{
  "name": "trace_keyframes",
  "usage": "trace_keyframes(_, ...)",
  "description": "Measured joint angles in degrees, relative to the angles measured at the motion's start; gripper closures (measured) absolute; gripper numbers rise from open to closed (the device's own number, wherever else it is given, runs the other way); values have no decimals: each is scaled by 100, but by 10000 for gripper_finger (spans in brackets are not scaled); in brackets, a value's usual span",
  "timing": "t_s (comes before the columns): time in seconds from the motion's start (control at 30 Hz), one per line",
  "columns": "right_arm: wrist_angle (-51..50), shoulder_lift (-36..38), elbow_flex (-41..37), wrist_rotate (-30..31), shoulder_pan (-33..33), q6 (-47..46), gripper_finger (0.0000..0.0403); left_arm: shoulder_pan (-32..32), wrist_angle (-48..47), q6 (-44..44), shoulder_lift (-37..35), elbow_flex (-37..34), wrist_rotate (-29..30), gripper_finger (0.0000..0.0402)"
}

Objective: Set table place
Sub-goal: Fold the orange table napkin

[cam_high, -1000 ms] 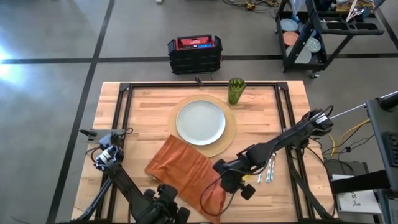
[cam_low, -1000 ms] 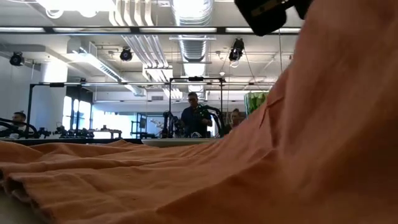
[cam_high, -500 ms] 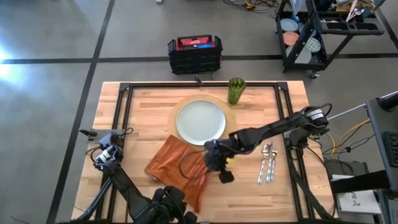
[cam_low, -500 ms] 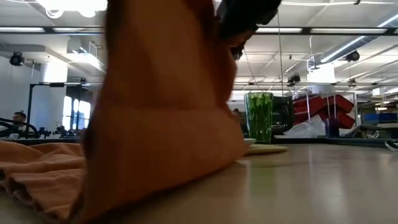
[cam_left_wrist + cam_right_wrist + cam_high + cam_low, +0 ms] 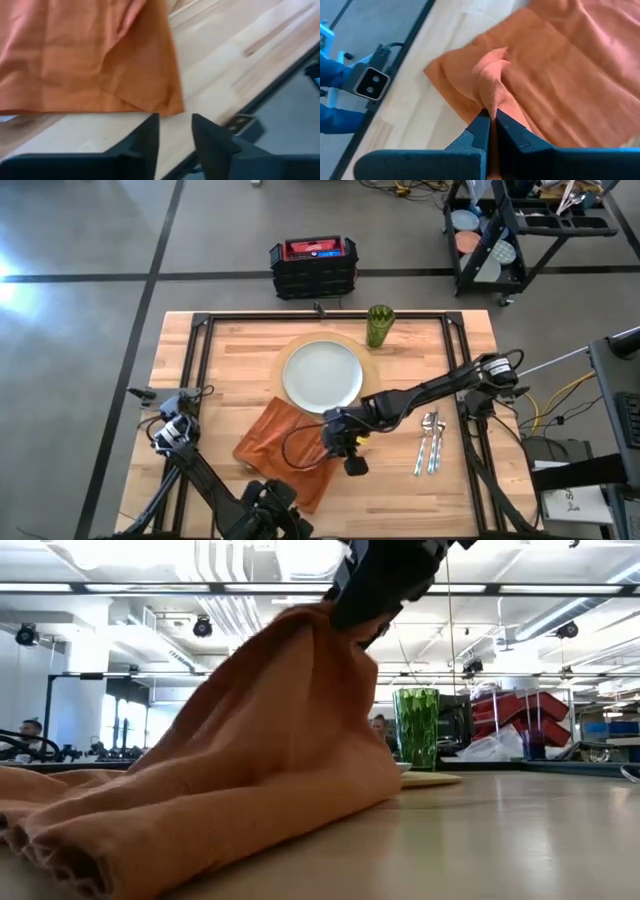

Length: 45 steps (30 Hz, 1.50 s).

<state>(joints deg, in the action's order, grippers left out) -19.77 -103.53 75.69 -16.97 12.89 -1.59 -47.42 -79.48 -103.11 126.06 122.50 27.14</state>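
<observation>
Pinching a raised fold of the orange napkin, my right gripper hangs over its plate-side edge; the cloth trails toward the idle left gripper, whose fingers sit slightly apart.

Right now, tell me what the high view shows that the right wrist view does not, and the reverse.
Only the high view shows the plate on its placemat, the green cup, the cutlery and the left gripper at the table's near edge. Only the right wrist view shows the pinched fold up close. Both show the right gripper shut on the orange napkin over the wooden table.
</observation>
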Motion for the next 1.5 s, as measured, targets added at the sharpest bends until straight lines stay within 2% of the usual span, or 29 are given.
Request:
trace_keyframes(0.17, 61, 58, 1, 5, 259, 133, 403, -20, 48, -44, 11, -315, -34, 193)
trace_keyframes(0.3, 60, 180, 5, 7, 571, 239, 403, -26, 131, 44, 11, -383, 188, 163)
trace_keyframes(0.43, 33, 184, 5, 86, 787, 263, 403, 3, 276, 587, 4, -326, 916, 160)
trace_keyframes(0.5, 38, 186, 5, 268, 855, 264, 403, 51, 410, 1131, 4, -326, 1282, 165)
trace_keyframes(0.63, 42, 186, 5, 346, 869, 241, 403, 226, 713, 2126, -9, -549, 1166, 175)
trace_keyframes(0.77, -94, 218, 110, 367, 892, 235, 403, 368, 951, 2643, -9, -912, 1121, 167)
trace_keyframes(1.0, -107, 225, 195, 352, 970, 150, 403, 513, 967, 3062, -17, -1187, 1123, 130)
trace_keyframes(1.13, -111, 226, 195, 365, 974, 110, 403, 575, 1110, 3102, -19, -1332, 993, 125)
trace_keyframes(1.23, -109, 227, 195, 361, 974, 95, 403, 595, 1344, 3233, -20, -1353, 792, 143)
trace_keyframes(1.33, -98, 227, 195, 404, 969, 96, 403, 595, 1418, 3237, -22, -1353, 739, 186)
trace_keyframes(1.5, -98, 227, 195, 496, 920, 84, 403, 599, 1423, 3166, -33, -1293, 357, 303)
